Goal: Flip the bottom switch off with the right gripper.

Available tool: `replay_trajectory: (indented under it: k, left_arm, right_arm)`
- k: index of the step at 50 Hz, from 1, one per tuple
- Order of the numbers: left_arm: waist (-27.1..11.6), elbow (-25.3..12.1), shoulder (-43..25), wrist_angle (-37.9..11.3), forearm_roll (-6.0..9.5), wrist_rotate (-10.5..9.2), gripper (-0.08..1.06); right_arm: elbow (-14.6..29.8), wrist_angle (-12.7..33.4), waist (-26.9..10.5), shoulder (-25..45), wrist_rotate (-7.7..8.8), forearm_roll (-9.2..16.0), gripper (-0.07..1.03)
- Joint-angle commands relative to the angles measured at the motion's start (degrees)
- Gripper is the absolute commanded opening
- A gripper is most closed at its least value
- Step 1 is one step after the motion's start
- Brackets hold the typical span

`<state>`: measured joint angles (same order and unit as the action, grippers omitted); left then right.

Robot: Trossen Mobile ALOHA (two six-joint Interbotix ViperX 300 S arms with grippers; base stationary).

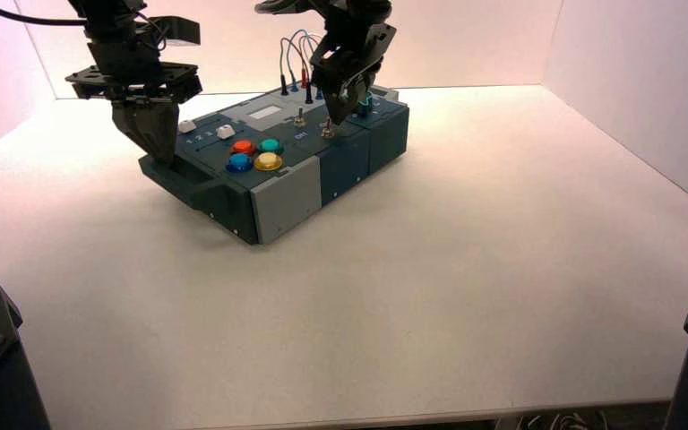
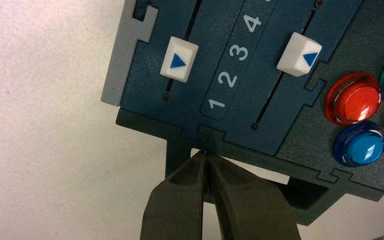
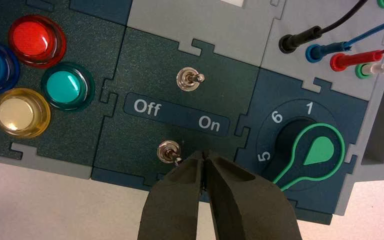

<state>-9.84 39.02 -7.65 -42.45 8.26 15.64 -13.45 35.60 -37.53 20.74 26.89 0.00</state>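
Hovering: right jaws (image 3: 204, 156) (shut) beside bottom switch (image 3: 169, 152).

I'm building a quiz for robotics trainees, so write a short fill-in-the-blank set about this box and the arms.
The right tool is at the ____ toggle switch.
Both toggles lean toward the printed word "____".
The left tool is at the box's ____.
The round button beside the red one and the yellow one that is not blue is ____.

Missing words: bottom; On; handle; green
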Motion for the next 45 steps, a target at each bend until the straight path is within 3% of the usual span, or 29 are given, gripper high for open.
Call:
replay_trajectory:
  k: [1,10,25,45]
  left_arm:
    - [-0.3,-0.8,0.7,0.4,0.18,-0.18,-0.03]
    - [-0.3,-0.8,0.7,0.2,0.26,-0.26,-0.03]
    - [-0.3,-0.8,1.1,0.1,0.35,-0.35,-0.03]
    - [-0.4,-0.8,1.3,0.1,0.53,-0.44,-0.03]
  right_arm:
    - [1.7,0.1,-1.0,-1.2,-0.18,0.5,-0.02]
    - [2.4,1.4,-2.3,-1.1,-0.18,1.1,-0.02]
    - [4.3,5.2,-3.0,-0.8,0.0,4.6,-0.02]
    - [4.5,8.0,-3.5,-0.8,0.26,6.3,-0.02]
